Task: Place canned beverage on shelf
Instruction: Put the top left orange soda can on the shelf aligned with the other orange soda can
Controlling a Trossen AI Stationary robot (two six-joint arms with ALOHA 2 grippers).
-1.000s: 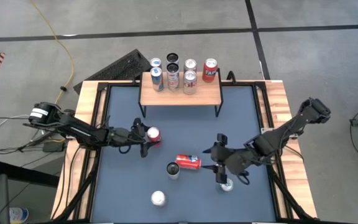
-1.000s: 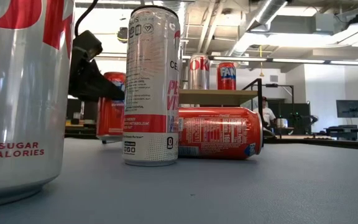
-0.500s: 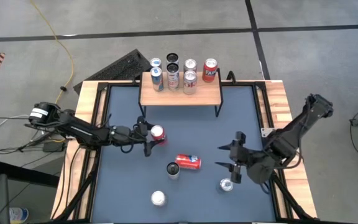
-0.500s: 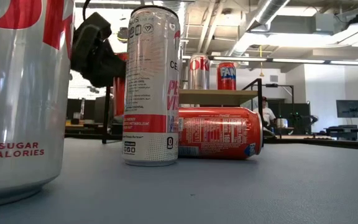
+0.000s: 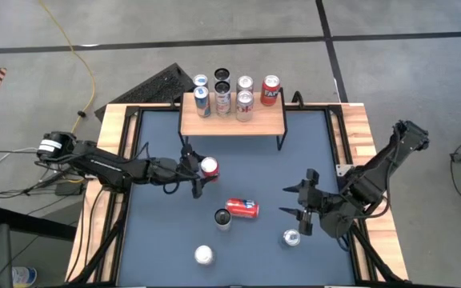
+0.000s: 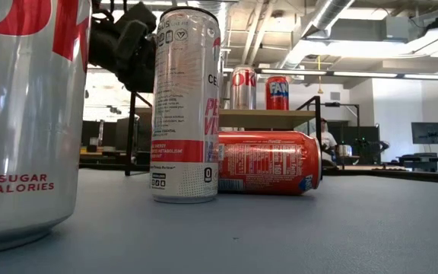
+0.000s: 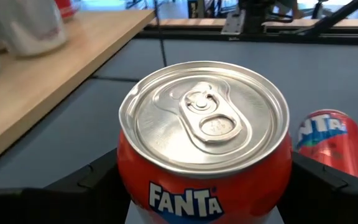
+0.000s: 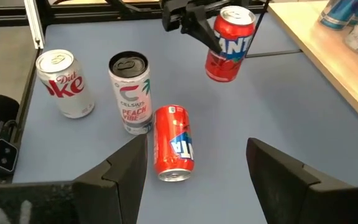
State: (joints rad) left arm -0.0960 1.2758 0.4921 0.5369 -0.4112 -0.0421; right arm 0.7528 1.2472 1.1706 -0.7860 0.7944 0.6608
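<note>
My left gripper (image 5: 198, 170) is shut on an upright red Fanta can (image 5: 208, 166), which it holds above the blue table, short of the shelf (image 5: 262, 122). The shelf has a light wooden top on black legs and stands at the table's far edge, with several cans on it. The right wrist view shows the can (image 8: 230, 43) in the air. My right gripper (image 5: 298, 210) stands open at the right with nothing between its fingers. My left gripper pinches the can's side wall (image 7: 129, 180) between its two fingers (image 7: 86, 183), one on each side, below the rim. The fingers come nearly level from the table's left side. The can stays upright, top up, lifted clear of the table.
On the table a second Fanta can (image 5: 242, 208) lies on its side beside an upright Celsius can (image 5: 223, 218). A Diet Coke can (image 5: 204, 255) stands near the front edge. A silver can (image 5: 292, 238) stands just below my right gripper.
My left gripper has risen with the Fanta can and gone a little toward the shelf and the right; the can has come off the table and stays upright. My right gripper has drawn back from the silver can toward the table's right edge and turned, then held still.
</note>
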